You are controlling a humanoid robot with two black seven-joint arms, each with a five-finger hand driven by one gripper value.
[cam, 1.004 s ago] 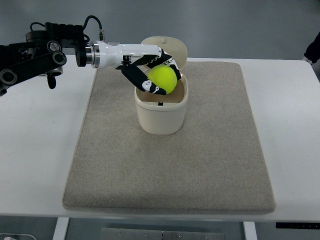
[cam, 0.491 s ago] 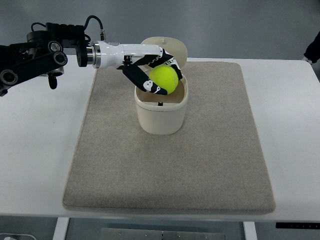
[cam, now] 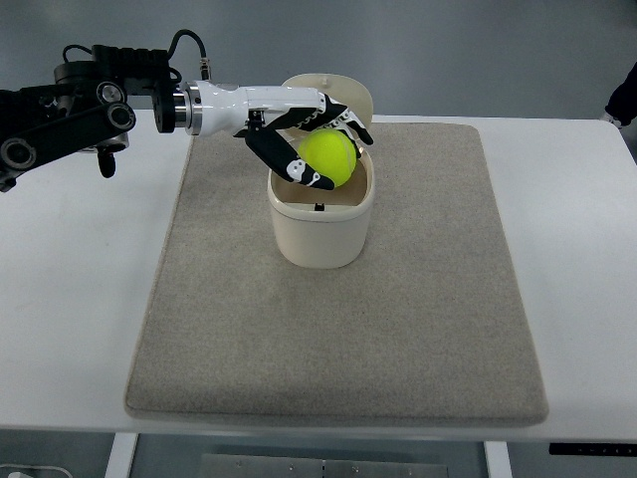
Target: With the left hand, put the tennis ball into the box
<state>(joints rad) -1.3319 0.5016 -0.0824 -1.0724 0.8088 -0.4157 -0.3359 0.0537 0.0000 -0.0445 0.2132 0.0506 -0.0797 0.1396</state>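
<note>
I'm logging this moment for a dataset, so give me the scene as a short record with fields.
surface: white table with beige mat
container: cream box, upright on the mat, lid open at the back
object: yellow-green tennis ball, above the box opening
left hand: grasping the tennis ball
right hand: not in view
task state: ball not yet released

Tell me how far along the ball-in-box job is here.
Done: the left hand has grasped the tennis ball and brought it over the open box, lid tipped back. In hand: ball held at the opening. Left: releasing it inside.
</note>
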